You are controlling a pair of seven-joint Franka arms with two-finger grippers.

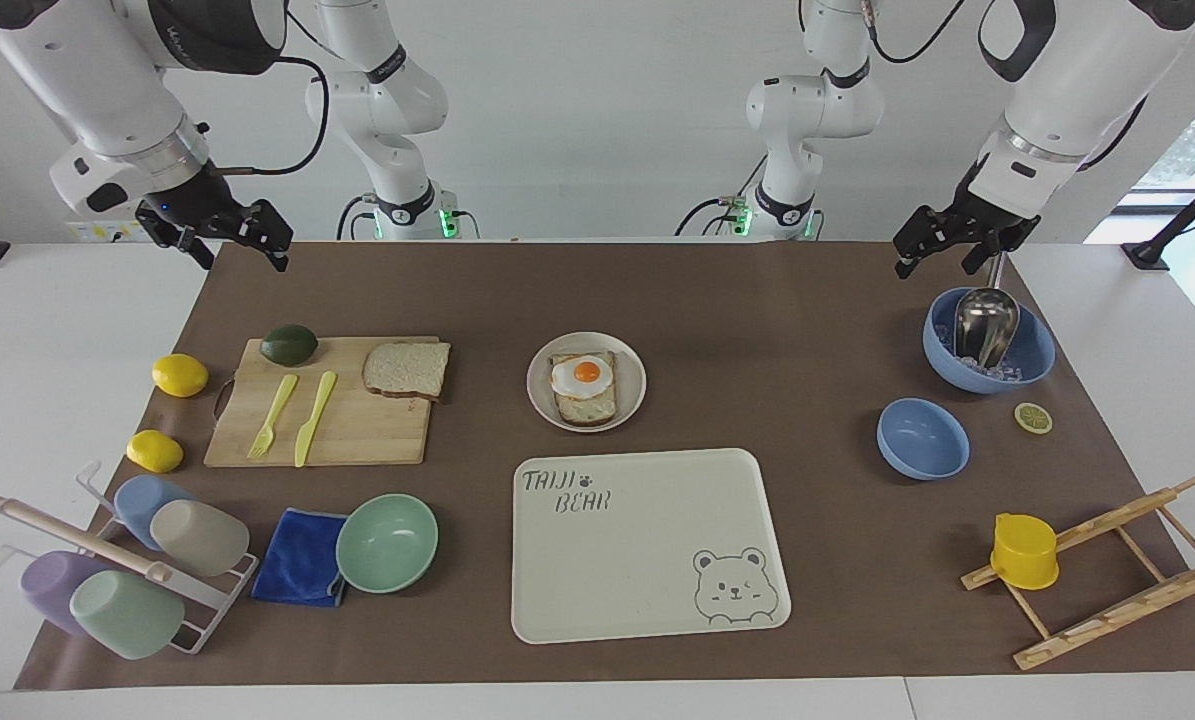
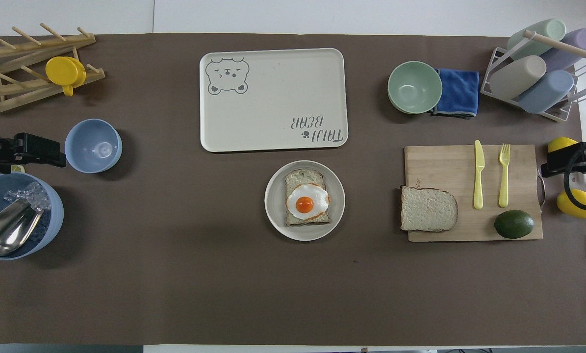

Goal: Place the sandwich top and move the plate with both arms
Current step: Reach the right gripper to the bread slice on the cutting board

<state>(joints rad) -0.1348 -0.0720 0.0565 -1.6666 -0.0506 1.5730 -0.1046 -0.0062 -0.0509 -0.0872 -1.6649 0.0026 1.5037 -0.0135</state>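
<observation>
1. Sandwich top (image 1: 407,369): lay flat on cutting board (image 1: 357,430), at the corner nearest the plate, toward R arm's end of table.
2. Plate (image 1: 633,372): mid-table, just nearer the robots than bear tray (image 1: 647,545); held the egg-topped bread slice (image 1: 585,385).
3. Left gripper (image 1: 939,245): raised over the mat edge beside the big blue bowl (image 1: 1032,352), jaws spread, empty.
4. Right gripper (image 1: 219,235): raised over the mat edge beside the lemons, jaws spread, empty.

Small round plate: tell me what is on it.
On the plate lies one bread slice with a fried egg on top. The egg covers part of the bread's face, so that part cannot be seen. The sandwich top is on the cutting board.
</observation>
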